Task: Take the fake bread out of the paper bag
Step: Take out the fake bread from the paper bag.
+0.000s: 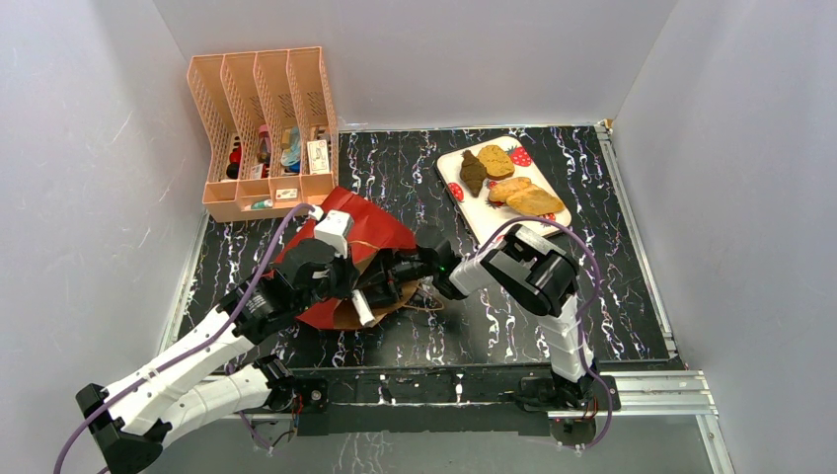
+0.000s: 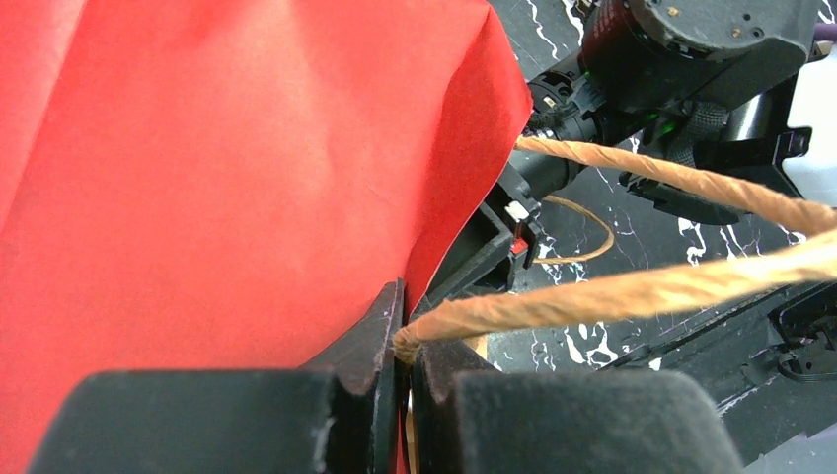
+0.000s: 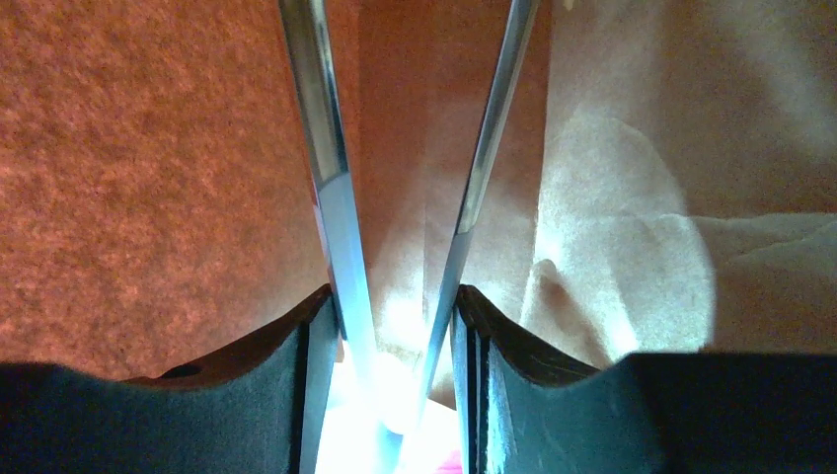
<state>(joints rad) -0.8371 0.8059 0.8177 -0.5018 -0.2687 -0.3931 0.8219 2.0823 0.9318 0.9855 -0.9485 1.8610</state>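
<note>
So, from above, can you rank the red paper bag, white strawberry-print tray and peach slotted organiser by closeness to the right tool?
1. The red paper bag, centre: the right tool reaches into its mouth.
2 and 3. The white strawberry-print tray, far right, and the peach slotted organiser, far left: too close to call.

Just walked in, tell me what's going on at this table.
The left arm has its jaws shut on the rim of a glossy red paper bag, pinching it at the tan cord handle, while the bag lies on its side. The right arm reaches into the bag's mouth, jaws apart, with metal tongs between them and brown kraft lining in its view. Four tan and dark brown toy bread pieces already sit on the white strawberry-print tray.
</note>
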